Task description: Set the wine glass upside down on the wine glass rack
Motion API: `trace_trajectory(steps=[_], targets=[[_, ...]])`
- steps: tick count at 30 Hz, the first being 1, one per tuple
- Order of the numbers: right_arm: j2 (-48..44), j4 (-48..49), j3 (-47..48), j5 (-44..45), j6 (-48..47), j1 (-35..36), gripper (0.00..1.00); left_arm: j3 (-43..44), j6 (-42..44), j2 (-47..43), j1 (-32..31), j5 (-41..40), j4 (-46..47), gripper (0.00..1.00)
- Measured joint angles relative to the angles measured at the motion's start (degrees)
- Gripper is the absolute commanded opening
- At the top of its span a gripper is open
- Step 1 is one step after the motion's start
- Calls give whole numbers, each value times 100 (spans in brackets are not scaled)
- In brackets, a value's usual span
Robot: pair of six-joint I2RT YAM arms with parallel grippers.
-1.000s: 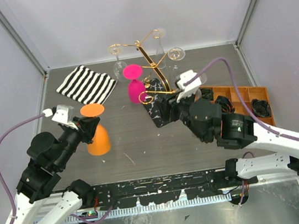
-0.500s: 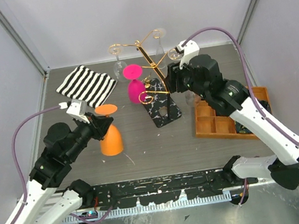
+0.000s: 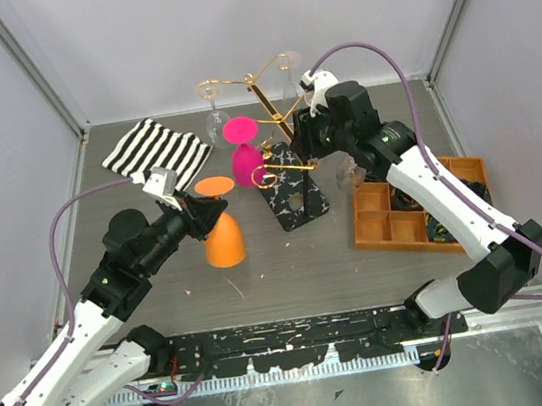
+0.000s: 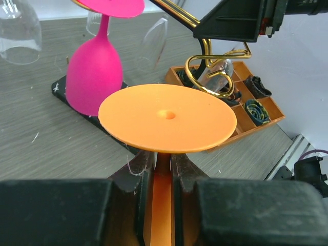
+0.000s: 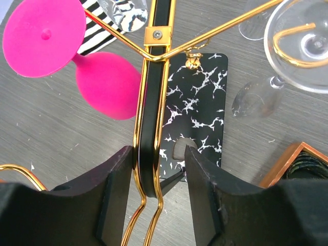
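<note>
Two arms reach out from the near edge of the bench. At 9 o'clock from the middle, the left pincer is pressed onto the stem of the orange wine glass. The glass is upside down, its flat foot uppermost and its bowl low. Whether the bowl touches the bench I cannot tell. In the left wrist view the two fingers pinch the orange stem from both sides, just under the round foot.

The glass is near the wine glass rack at its 9 o'clock and is not on it. The rack's black marbled base lies just past the middle of the bench. An orange tray sits at 3 o'clock, beside the base.

Above the base, the right pincer comes in from 2 o'clock. It stands spread around the upright post. In the right wrist view one finger lies just beside the post, and a gap shows before the other finger.

A pink glass hangs upside down from a gold arm at 11 o'clock of the base. Three clear glasses hang from the farther arms. A striped cloth lies flat at 10 o'clock, near the far left corner.
</note>
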Motion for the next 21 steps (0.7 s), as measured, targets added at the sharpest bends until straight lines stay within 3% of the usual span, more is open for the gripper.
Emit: trace_trajectory(steps=[4,9,21], targets=[[79,35,59,-190,-24,-33,40,-251,46,96,-4,203,529,0],[212,144,92,-323,-52,-37,39,-345,247,195,-229,223,953,0],[315,273,28,-420,286,-39,11,-356,859,459,-1274,-507,1585,0]])
